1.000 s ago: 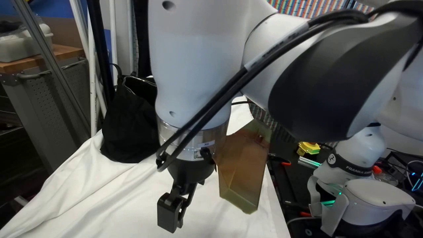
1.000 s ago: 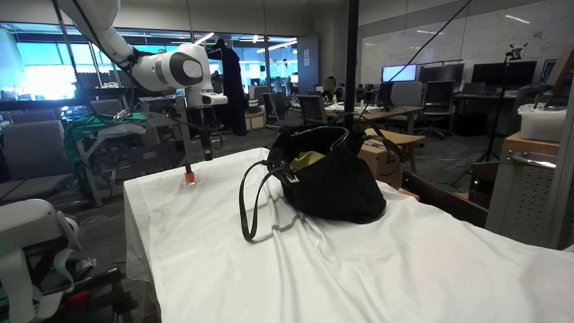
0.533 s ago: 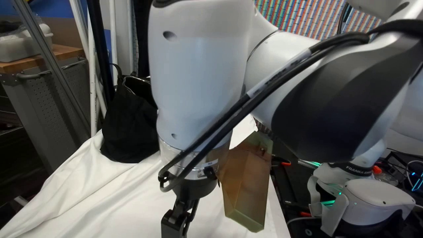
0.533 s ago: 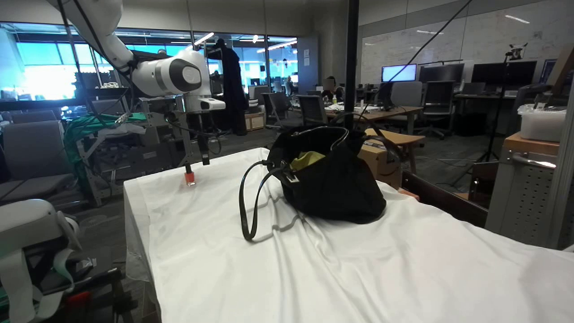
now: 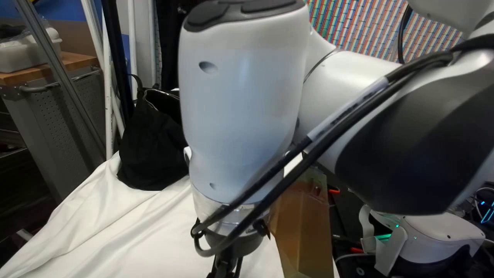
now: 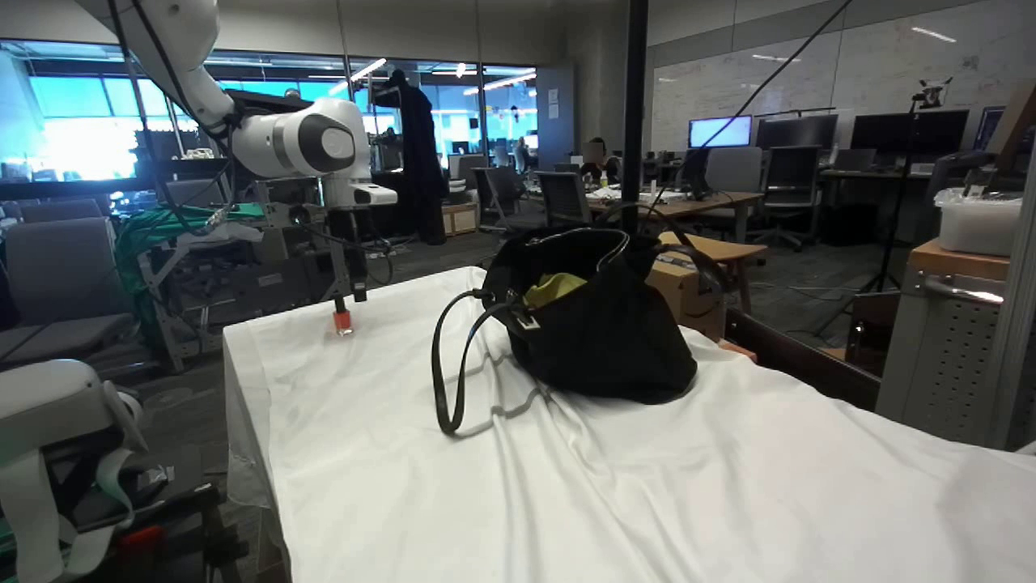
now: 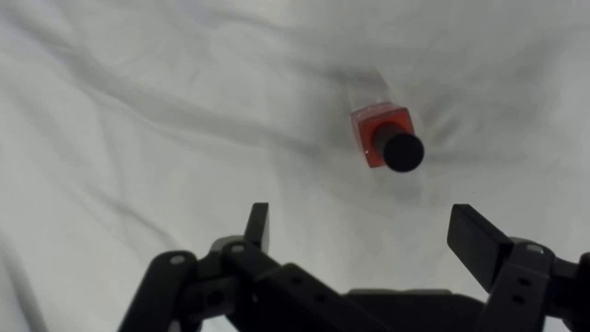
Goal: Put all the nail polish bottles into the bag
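A single red-orange nail polish bottle (image 6: pixel 343 323) with a tall dark cap stands upright on the white cloth near the table's far edge. In the wrist view the same nail polish bottle (image 7: pixel 374 138) lies ahead of the fingertips, its round cap toward the camera. My gripper (image 7: pixel 359 210) is open, its fingers wide apart and nothing between them. It hangs above the cloth, close by the bottle but apart from it in an exterior view. The black fabric bag (image 6: pixel 607 344) stands with its mouth up, yellow-green lining showing; its contents are hidden. The arm partly covers the bag (image 5: pixel 152 154) in an exterior view.
A looped bag handle (image 6: pixel 441 380) droops onto the white cloth (image 6: pixel 388 478) on the gripper's side of the bag. A brownish translucent bracket (image 5: pixel 305 231) sticks out beside the wrist. A dark upright pole (image 6: pixel 635 105) rises behind the bag.
My gripper has come down toward the cloth and shifted sideways, nearer the red-orange bottle. It has stayed open where its fingers show. Bottle and bag have not moved.
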